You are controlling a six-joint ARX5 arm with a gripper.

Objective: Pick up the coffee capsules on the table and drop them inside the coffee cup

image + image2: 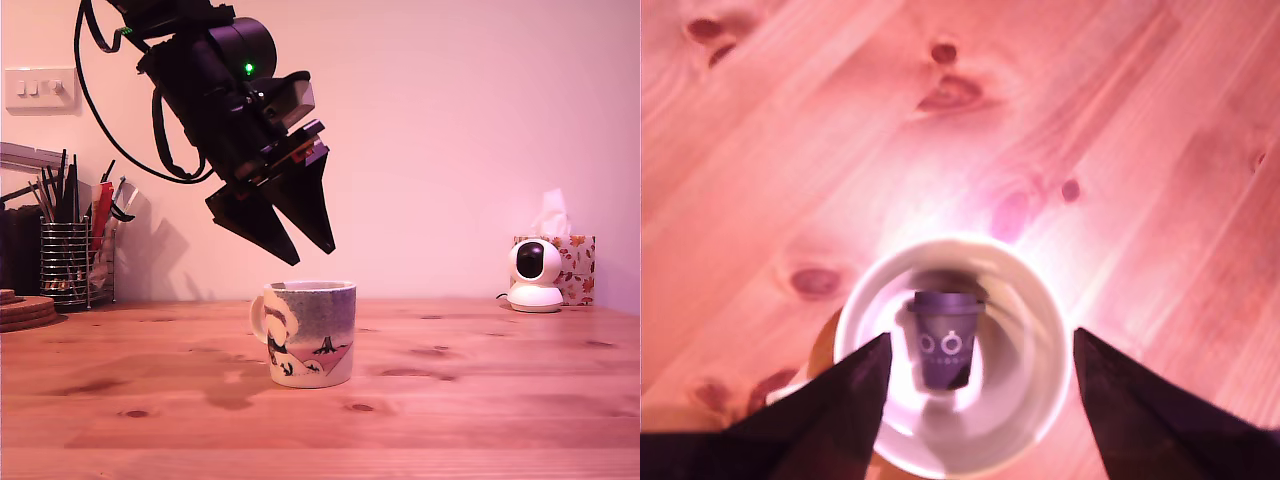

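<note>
Jaws apart above mug [952, 355] holding capsule [943, 340]

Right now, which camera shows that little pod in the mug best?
The wrist view: it looks straight down into the mug at the dark pod lying inside. In the exterior view the mug's wall hides the pod.

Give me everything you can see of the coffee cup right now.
The coffee cup is a cream-white, ceramic-looking mug painted with a grey-purple sky, dark figures and pinkish ground. It stands upright on the wooden table, handle toward the exterior view's left. A dark capsule lies inside. The open pincer hangs above the rim, not touching.
</note>
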